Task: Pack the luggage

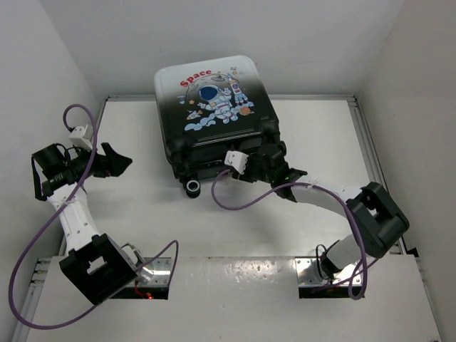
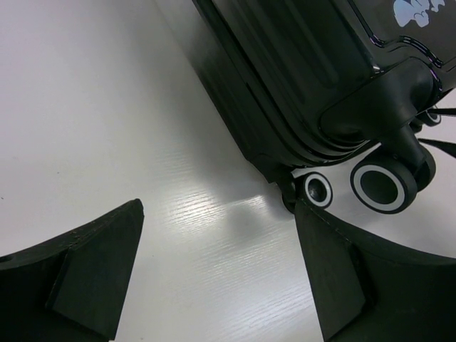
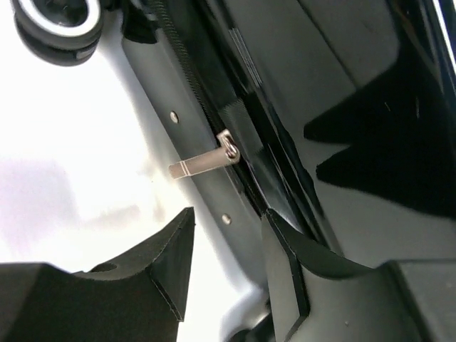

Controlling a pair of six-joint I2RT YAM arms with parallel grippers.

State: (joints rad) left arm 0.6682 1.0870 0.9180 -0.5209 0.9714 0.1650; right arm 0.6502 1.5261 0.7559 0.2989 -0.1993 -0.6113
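Observation:
The luggage (image 1: 210, 107) lies shut at the back middle of the table, astronaut print up, with a wheel (image 1: 193, 188) at its near left corner. My right gripper (image 1: 269, 153) is at the case's near edge. In the right wrist view its jaws (image 3: 228, 212) stand partly open with nothing between them, just short of the silver zipper pull (image 3: 203, 162) on the luggage (image 3: 342, 85) seam. My left gripper (image 1: 117, 160) hovers open to the left of the case; the left wrist view shows its fingers (image 2: 217, 242) wide apart over bare table, with the luggage (image 2: 299, 78) and wheels (image 2: 383, 184) ahead.
White walls close in the table at the back and on both sides. A purple cable (image 1: 235, 203) loops from the right wrist over the table in front of the case. Another wheel (image 3: 57, 18) shows at the top left of the right wrist view.

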